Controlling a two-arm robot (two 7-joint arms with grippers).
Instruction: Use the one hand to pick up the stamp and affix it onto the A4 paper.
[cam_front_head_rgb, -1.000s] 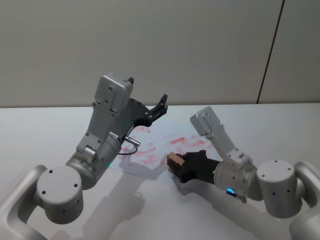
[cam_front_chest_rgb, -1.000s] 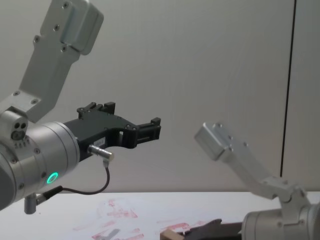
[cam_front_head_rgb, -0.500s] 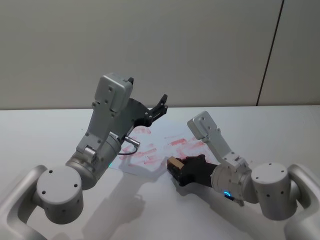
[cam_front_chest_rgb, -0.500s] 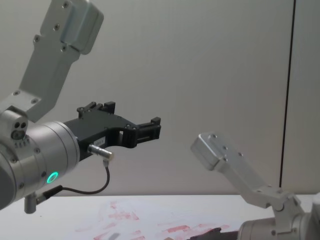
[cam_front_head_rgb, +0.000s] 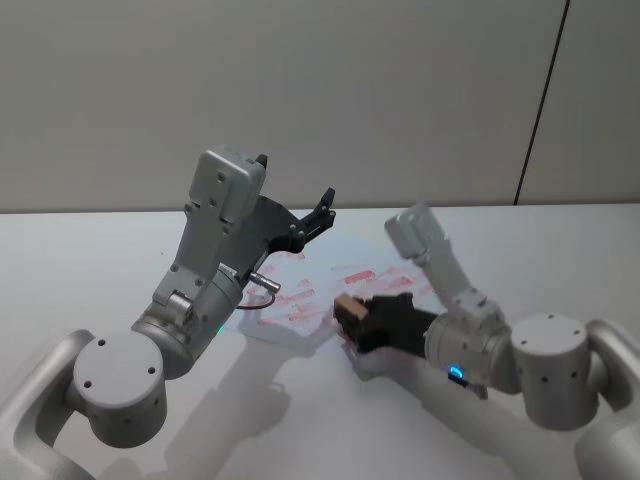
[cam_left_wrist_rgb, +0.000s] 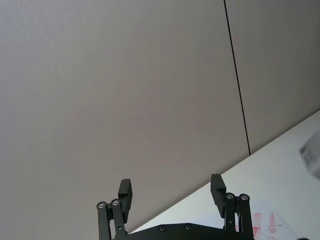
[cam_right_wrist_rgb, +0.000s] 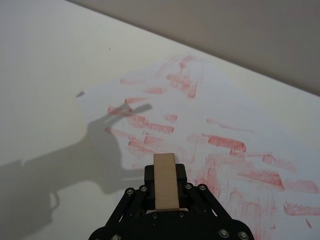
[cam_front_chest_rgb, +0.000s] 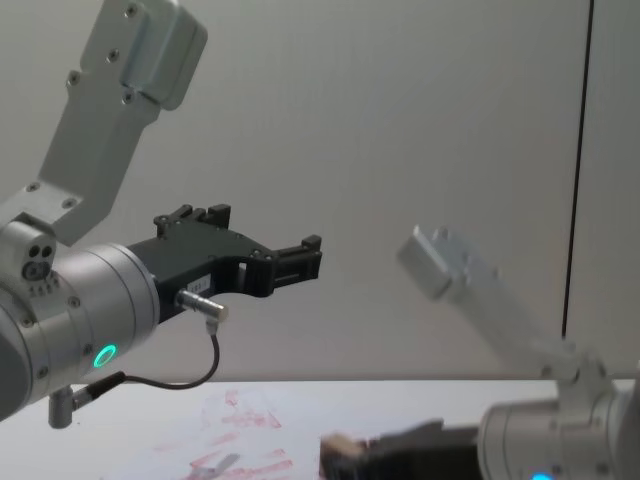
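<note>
My right gripper (cam_front_head_rgb: 352, 318) is shut on the stamp (cam_front_head_rgb: 348, 309), a small light-brown block, and holds it just above the near right part of the A4 paper (cam_front_head_rgb: 305, 295). From the right wrist the stamp (cam_right_wrist_rgb: 165, 181) sits between the black fingers, over the white paper (cam_right_wrist_rgb: 210, 125) covered with red imprints. In the chest view the stamp (cam_front_chest_rgb: 340, 455) shows low at the bottom, above the paper (cam_front_chest_rgb: 240, 440). My left gripper (cam_front_head_rgb: 322, 212) is raised well above the table, open and holding nothing; its fingers (cam_left_wrist_rgb: 125, 192) stand apart against the wall.
The white table (cam_front_head_rgb: 80, 270) spreads around the paper on all sides. My left arm's shadow (cam_right_wrist_rgb: 75, 165) lies across the paper's near edge. A grey wall with a dark vertical seam (cam_front_head_rgb: 540, 110) stands behind.
My right arm dipped toward the paper half a second ago, then rose and shifted slightly right with the stamp still held. The left arm has not moved.
</note>
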